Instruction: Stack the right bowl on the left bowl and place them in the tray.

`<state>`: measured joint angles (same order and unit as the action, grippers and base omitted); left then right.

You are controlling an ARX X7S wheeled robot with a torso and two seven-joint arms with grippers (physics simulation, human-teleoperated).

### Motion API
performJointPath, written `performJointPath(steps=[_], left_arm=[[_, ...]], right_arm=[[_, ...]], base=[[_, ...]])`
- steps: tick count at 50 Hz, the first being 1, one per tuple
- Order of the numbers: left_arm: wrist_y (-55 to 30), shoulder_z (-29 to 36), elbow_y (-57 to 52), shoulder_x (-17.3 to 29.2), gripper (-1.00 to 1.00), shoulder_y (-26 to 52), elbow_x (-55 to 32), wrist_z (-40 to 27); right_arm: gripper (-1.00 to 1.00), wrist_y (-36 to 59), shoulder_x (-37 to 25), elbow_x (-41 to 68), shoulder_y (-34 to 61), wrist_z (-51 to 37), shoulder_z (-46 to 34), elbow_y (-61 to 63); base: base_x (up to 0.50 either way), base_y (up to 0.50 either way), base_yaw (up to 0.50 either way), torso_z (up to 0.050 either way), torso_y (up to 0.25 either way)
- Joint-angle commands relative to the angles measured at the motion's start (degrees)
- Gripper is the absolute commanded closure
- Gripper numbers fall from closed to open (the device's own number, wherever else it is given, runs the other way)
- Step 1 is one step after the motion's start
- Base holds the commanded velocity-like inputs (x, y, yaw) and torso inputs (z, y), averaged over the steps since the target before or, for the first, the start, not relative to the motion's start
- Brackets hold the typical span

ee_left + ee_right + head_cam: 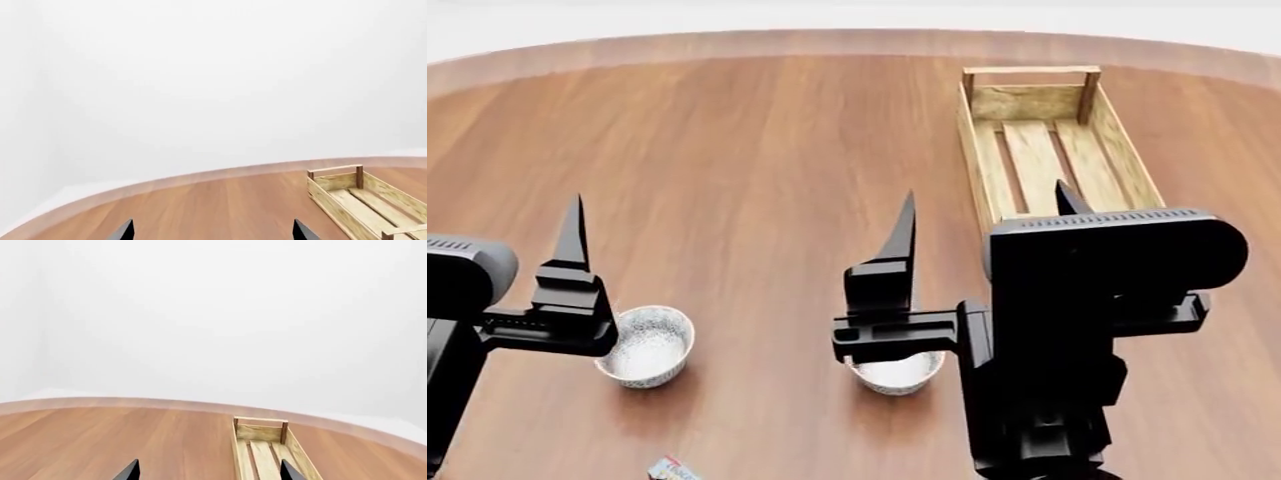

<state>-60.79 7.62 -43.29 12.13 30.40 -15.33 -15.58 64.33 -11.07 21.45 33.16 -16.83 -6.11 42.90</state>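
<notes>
Two small white speckled bowls sit on the round wooden table near me. The left bowl (pixel 643 345) lies in full view. The right bowl (pixel 894 373) is partly hidden under my right arm. The tray (pixel 981 150), a long light-wood crate, lies empty at the far right; it also shows in the left wrist view (pixel 333 182) and the right wrist view (pixel 260 432). My left gripper (pixel 212 225) is open and empty, raised above the table, with one finger (pixel 570 250) beside the left bowl. My right gripper (pixel 986 192) is open and empty, raised over the right bowl, as the head view shows.
A small red-and-blue box (pixel 671 468) lies at the near edge, in front of the left bowl. The table's curved far rim (pixel 827 40) runs behind the tray. White walls lie beyond.
</notes>
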Motion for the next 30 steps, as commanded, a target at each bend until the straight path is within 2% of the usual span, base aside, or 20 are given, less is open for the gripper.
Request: performJointPath(steps=[1, 30], left_arm=[[1.5, -0.9, 1.0, -0.8, -1.00, -0.1, 0.8, 1.4], [2.1, -0.6, 1.3, -0.1, -1.00, -0.1, 0.1, 0.8]], right_arm=[[-1.00, 0.4, 0.8, 0.2, 0.1, 1.5, 1.4, 0.1], [-1.00, -0.5, 0.2, 1.5, 0.2, 1.2, 0.6, -0.6]], base=[[0.50, 0.00, 0.00, 0.000, 0.000], [0.50, 0.00, 0.00, 0.000, 0.001]])
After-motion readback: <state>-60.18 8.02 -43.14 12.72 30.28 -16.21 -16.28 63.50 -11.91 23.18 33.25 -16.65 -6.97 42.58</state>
